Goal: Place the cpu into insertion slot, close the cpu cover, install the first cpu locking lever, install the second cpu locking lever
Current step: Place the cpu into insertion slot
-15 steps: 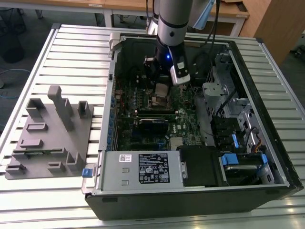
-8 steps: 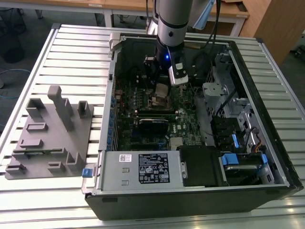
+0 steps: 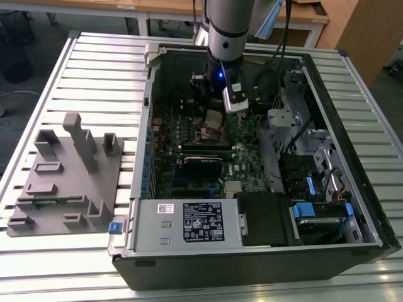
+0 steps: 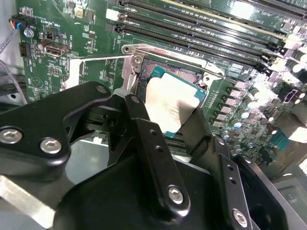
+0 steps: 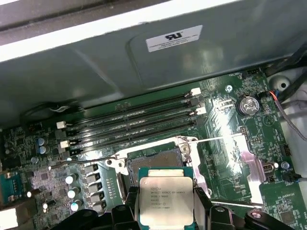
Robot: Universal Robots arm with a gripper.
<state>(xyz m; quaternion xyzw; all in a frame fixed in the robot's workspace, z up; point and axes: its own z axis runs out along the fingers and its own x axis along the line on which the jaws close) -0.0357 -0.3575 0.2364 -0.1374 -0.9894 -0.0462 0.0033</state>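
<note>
Item: cpu (image 5: 165,189), clamped by its edges in the tool (image 5: 166,203) and hanging just above the insertion slot (image 5: 152,162); by the look of it not yet seated.
Fittings: cpu cover (image 5: 252,165) swung open beside the slot; locking levers (image 5: 218,139) released.
Progress: placing under way; seating, cover and both levers outstanding.

Arm (image 3: 227,28): smooth silver-grey cylinder, black joint below
Light (image 3: 220,77): small blue glow (on the black joint)
Cables (image 3: 288,22): black, thick
Gripper (image 4: 168,120): matte black linked bars, round silver screws (image 4: 176,194)
</note>
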